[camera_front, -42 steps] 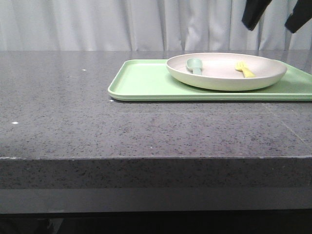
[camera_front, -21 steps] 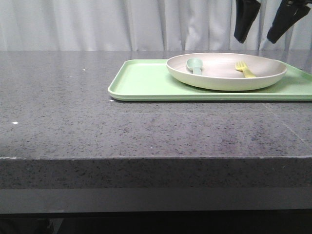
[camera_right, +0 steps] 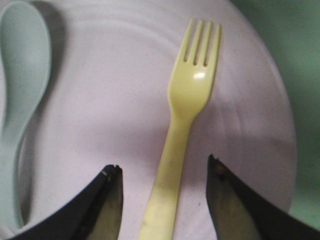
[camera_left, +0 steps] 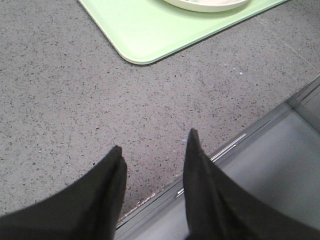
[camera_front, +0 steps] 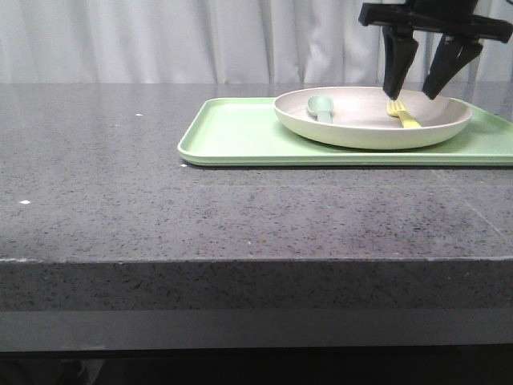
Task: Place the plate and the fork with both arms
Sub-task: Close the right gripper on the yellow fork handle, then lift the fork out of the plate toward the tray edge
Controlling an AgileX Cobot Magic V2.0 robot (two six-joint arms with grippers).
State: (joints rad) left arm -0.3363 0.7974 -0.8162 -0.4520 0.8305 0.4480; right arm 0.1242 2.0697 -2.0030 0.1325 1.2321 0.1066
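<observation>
Over the plate on the green tray, we are holding our right gripper with its 2 fingers spread wide, straddling the yellow fork's handle without touching it. Beside the fork a pale spoon is lying in the plate. Our left gripper is hovering open near the table edge.

I see my right gripper spread open either side of the fork handle, not touching; a spoon shares the plate.
</observation>
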